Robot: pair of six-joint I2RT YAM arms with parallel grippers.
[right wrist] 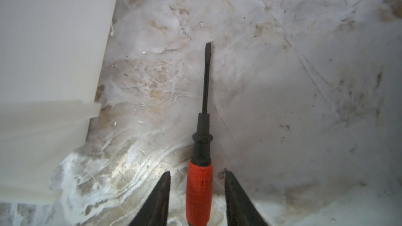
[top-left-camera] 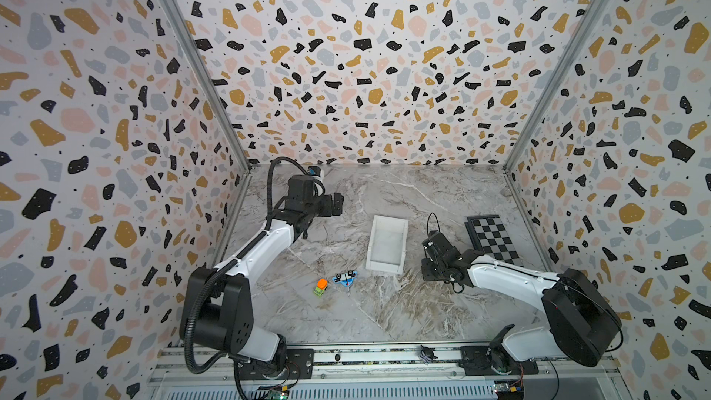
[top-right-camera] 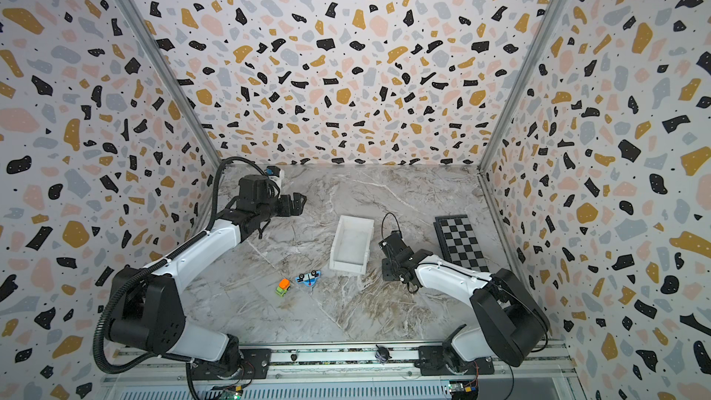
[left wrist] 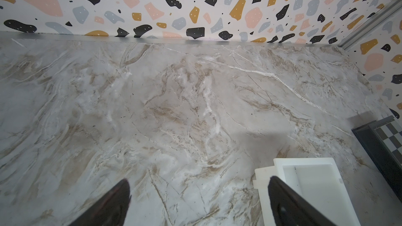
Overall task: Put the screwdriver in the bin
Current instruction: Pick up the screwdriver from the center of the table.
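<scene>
The screwdriver (right wrist: 201, 144), red-orange handle and thin black shaft, lies flat on the marble table beside the bin (right wrist: 54, 40). My right gripper (right wrist: 197, 172) is down over it, its two black fingers on either side of the handle with a gap on each side, open. In both top views the right gripper (top-left-camera: 433, 261) hides the screwdriver, just right of the white bin (top-left-camera: 388, 218). My left gripper (top-left-camera: 337, 203) hangs open above the table, far left of the bin, holding nothing; its fingers (left wrist: 121, 194) stand wide apart.
An orange-and-green toy car (top-left-camera: 320, 287) and a blue toy (top-left-camera: 345, 278) lie in front of the bin on its left. A black-and-white chequered board (top-left-camera: 494, 238) lies at the right, by the wall. Patterned walls enclose the table on three sides.
</scene>
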